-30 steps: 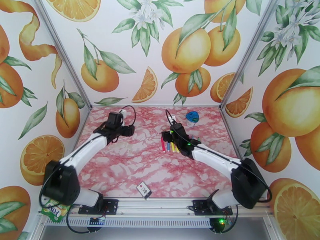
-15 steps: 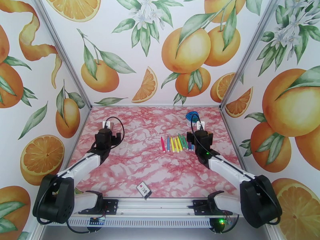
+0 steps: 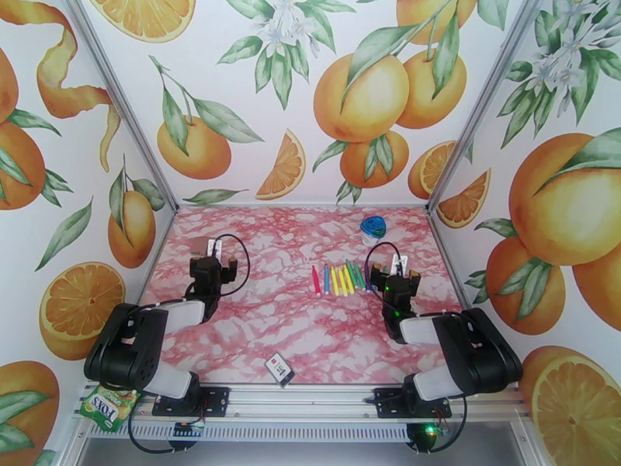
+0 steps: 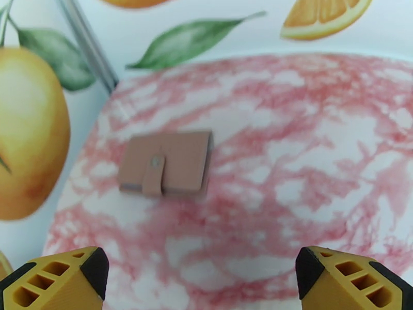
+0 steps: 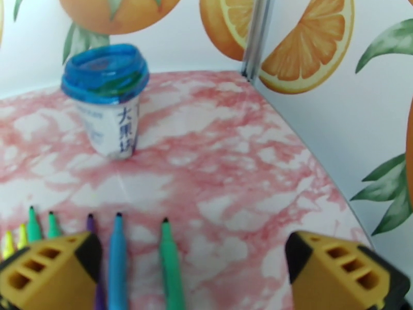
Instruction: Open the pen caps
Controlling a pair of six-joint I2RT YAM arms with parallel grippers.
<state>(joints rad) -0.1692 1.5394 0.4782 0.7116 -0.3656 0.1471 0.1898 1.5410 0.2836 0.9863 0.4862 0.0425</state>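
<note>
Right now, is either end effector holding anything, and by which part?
Nothing held. Left end effector open, facing the wallet; right end effector open beside the pens.

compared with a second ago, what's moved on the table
Both arms have pulled back toward their bases. The right gripper has left the row of pens, and the left gripper has drawn back too. Both stand open, holding nothing. The pens, the blue-lidded cup and the card lie where they were.

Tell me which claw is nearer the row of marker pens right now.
Right. The right claw sits just beside the right end of the row of marker pens. The left claw is far off to the row's left, by the tan wallet.
</note>
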